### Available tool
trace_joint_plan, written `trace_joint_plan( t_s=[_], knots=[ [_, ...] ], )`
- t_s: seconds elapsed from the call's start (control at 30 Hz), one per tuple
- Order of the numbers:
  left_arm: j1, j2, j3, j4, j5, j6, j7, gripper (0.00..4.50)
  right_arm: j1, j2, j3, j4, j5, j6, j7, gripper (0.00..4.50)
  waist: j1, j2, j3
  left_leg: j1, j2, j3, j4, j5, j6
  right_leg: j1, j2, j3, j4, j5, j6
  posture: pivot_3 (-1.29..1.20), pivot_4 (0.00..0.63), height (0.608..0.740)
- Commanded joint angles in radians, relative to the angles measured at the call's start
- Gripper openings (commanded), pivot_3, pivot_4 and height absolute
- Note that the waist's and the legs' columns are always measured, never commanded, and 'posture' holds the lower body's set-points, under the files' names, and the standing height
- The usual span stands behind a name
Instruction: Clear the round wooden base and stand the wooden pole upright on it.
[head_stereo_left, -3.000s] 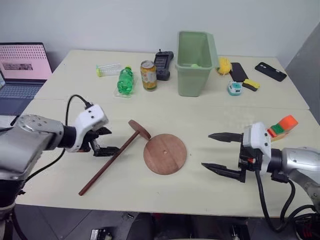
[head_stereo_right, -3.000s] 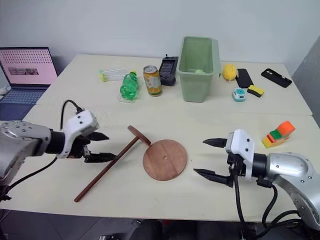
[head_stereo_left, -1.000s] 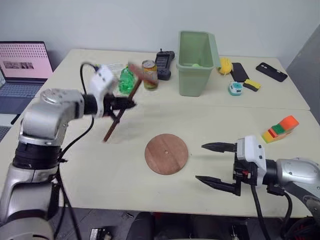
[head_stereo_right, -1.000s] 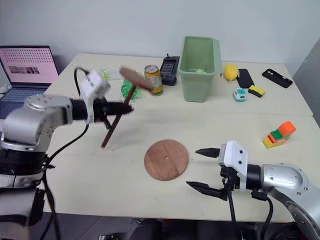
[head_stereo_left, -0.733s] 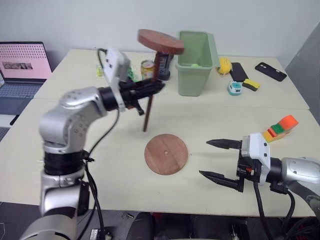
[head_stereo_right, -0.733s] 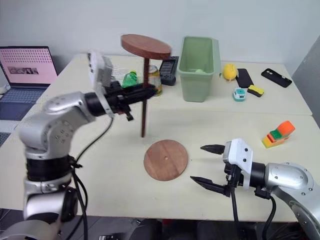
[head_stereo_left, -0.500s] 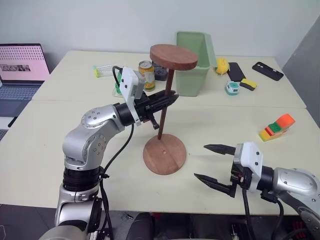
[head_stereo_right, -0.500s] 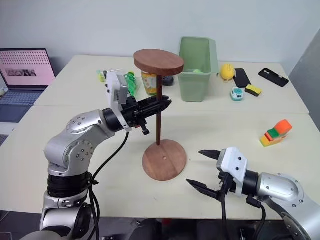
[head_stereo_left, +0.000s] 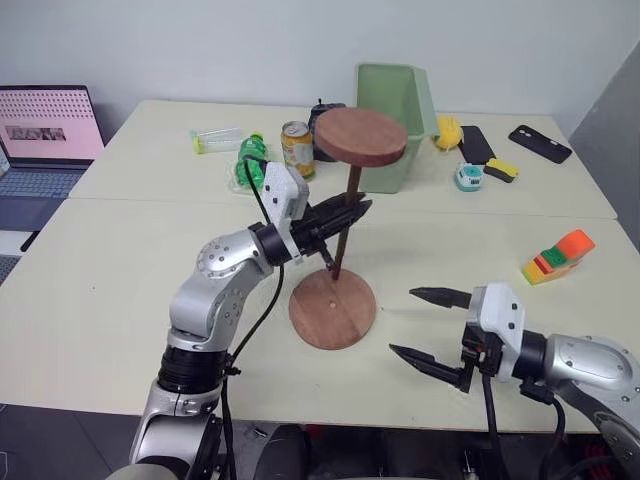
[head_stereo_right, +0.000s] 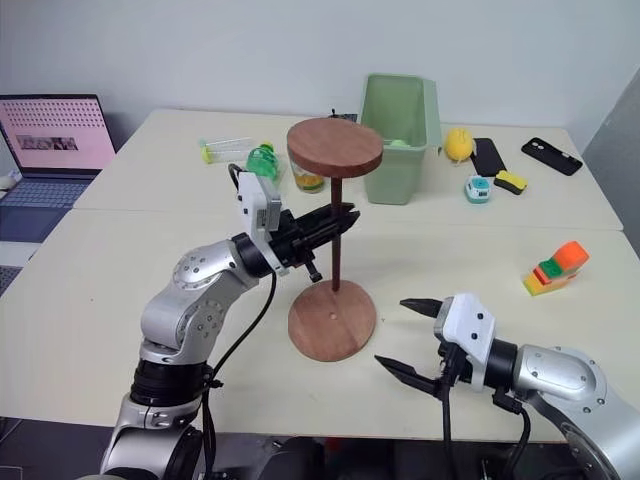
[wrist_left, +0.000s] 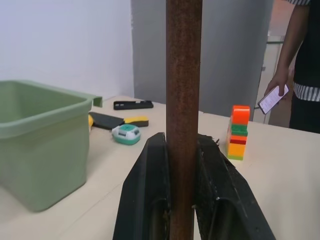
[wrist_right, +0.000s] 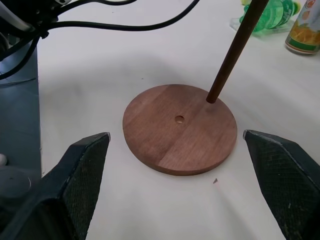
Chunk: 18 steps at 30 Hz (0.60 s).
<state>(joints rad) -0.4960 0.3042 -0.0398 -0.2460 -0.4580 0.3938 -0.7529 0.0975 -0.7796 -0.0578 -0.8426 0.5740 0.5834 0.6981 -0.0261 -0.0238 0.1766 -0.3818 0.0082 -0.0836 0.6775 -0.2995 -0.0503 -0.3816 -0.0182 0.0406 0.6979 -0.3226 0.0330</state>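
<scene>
Left gripper (head_stereo_left: 352, 212) clamped on the wooden pole (head_stereo_left: 346, 222), a long thin dark-brown rod with a round reddish-brown disc fixed to its top end. The two black fingers (wrist_left: 150, 200) press the rod from both sides about mid-length, as seen in the left wrist view. The pole stands near-upright, leaning slightly, disc end up.

Lower tip of the pole sits on the round wooden base (head_stereo_left: 333, 310), a flat thin reddish-brown disc lying on the cream table (head_stereo_left: 120, 290) near its front centre. In the right wrist view the tip meets the base toward its far rim, off from the small centre hole (wrist_right: 179, 119). Top of the base carries nothing but the pole tip.

Right gripper (head_stereo_left: 428, 327) spread wide and holding nothing, low over the table to the right of the base, apart from it, fingers pointing at it.

Far side of the table: light green plastic bin (head_stereo_left: 390, 125) behind the pole's disc, yellow drink can (head_stereo_left: 296, 149) and green plastic bottle (head_stereo_left: 251, 158) to its left. Orange, green and yellow block stack (head_stereo_left: 557, 257) at right. Open laptop (head_stereo_left: 45, 135) at far left.
</scene>
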Motion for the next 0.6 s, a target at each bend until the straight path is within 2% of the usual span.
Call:
trace_joint_plan(
  t_s=[0.03, 0.37, 0.6],
  knots=[
    [0.055, -0.007, -0.013, -0.071, 0.011, -0.058, 0.010, 0.27, -0.006, -0.004, -0.017, -0.029, 0.019, -0.008, 0.008, 4.50, -0.002, 0.000, 0.000, 0.000, 0.001, 0.000, 0.000, 0.000, 0.000, 0.000, 0.000, 0.000, 0.000, 0.000, 0.000, 0.00, 0.150, 0.740],
    [0.106, -0.012, 0.009, -0.082, 0.003, -0.079, 0.066, 0.27, -0.012, 0.008, -0.001, -0.018, 0.011, -0.014, 0.006, 4.50, 0.001, 0.000, 0.000, 0.001, 0.000, -0.001, 0.000, 0.000, 0.000, 0.002, 0.000, -0.001, 0.000, 0.000, 0.000, 0.00, 0.150, 0.740],
    [0.167, 0.020, 0.023, -0.178, -0.027, -0.050, 0.084, 0.27, -0.023, 0.007, 0.019, -0.001, 0.003, -0.023, 0.021, 4.50, 0.001, 0.000, 0.000, 0.001, 0.000, -0.002, 0.000, 0.000, 0.000, 0.002, 0.000, -0.001, 0.000, 0.000, 0.000, 0.00, 0.150, 0.740]
  ],
)
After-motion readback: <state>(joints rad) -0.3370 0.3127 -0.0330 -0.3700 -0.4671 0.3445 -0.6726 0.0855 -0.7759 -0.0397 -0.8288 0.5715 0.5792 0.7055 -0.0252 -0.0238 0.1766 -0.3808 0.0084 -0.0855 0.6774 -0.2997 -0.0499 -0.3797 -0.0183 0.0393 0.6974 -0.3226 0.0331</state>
